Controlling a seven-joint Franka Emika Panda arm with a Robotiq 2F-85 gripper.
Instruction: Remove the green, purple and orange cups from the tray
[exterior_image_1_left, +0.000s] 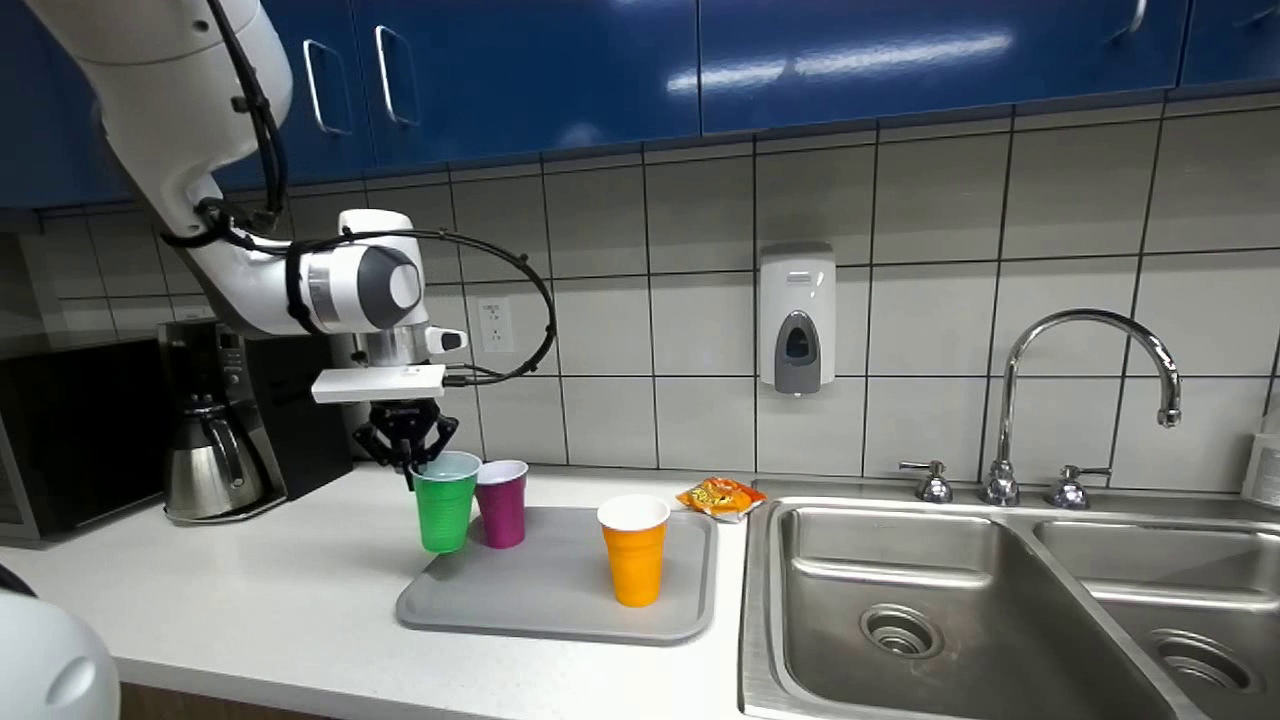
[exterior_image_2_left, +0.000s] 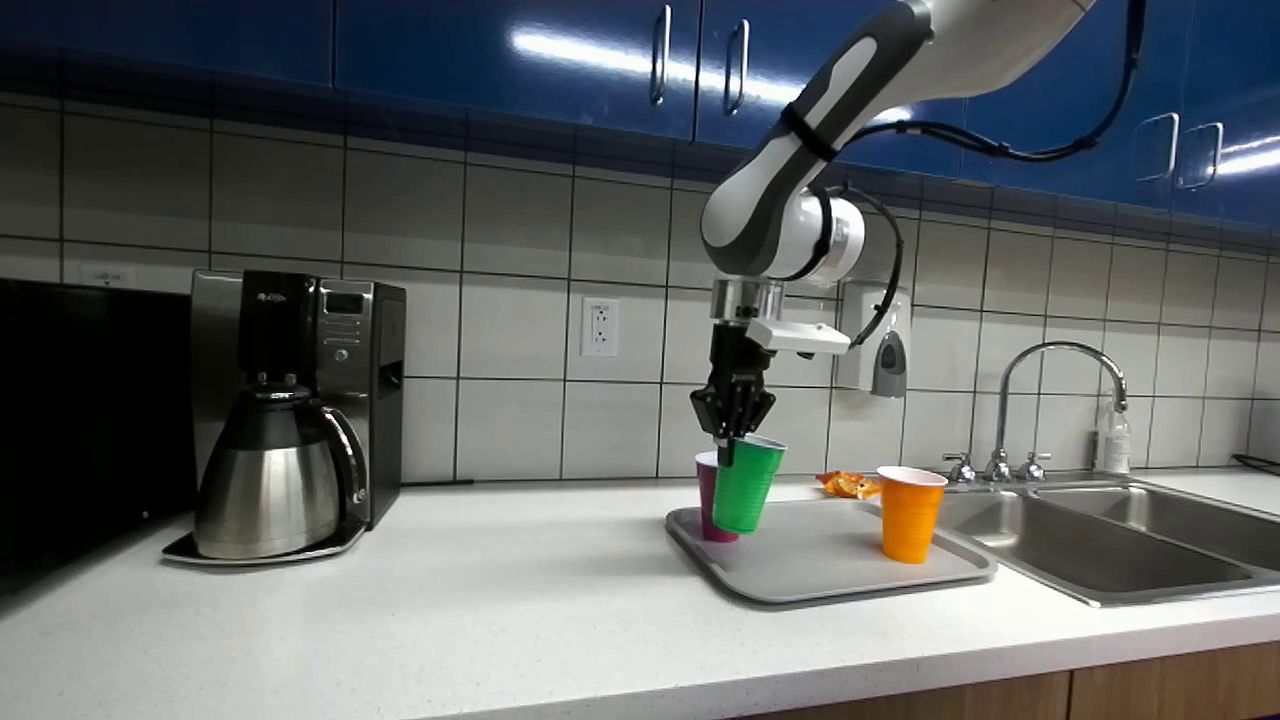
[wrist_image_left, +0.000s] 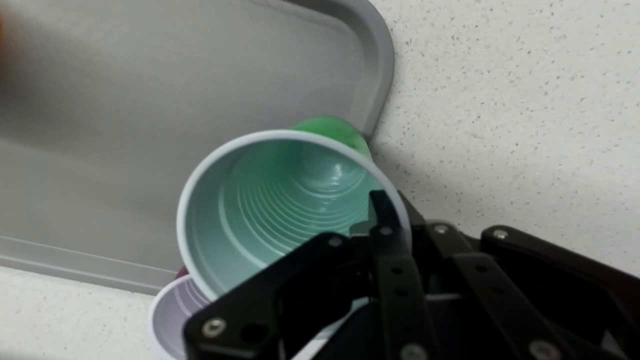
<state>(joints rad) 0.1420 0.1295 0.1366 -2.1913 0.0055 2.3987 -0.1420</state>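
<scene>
Green cup (exterior_image_1_left: 445, 512), tilted above tray (exterior_image_1_left: 530, 600), partly hides purple cup (exterior_image_2_left: 706, 490), far left. Ribbed plastic, round pale rim; gripper (exterior_image_2_left: 728, 450) jaws squeezed tight on its wall.

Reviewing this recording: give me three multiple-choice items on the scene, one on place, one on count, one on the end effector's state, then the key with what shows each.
1) Where does the orange cup stand?
A) in a sink basin
B) on the tray
C) beside the coffee maker

2) How many cups show?
A) three
B) two
C) five

3) What state is the end effector in?
A) open, holding nothing
B) shut on the orange cup
C) shut on the green cup

1 B: both exterior views show it there, upright.
2 A: the green cup, orange cup and purple cup show in both exterior views.
3 C: the wrist view shows it pinching the wall, one fingertip inside.
</scene>
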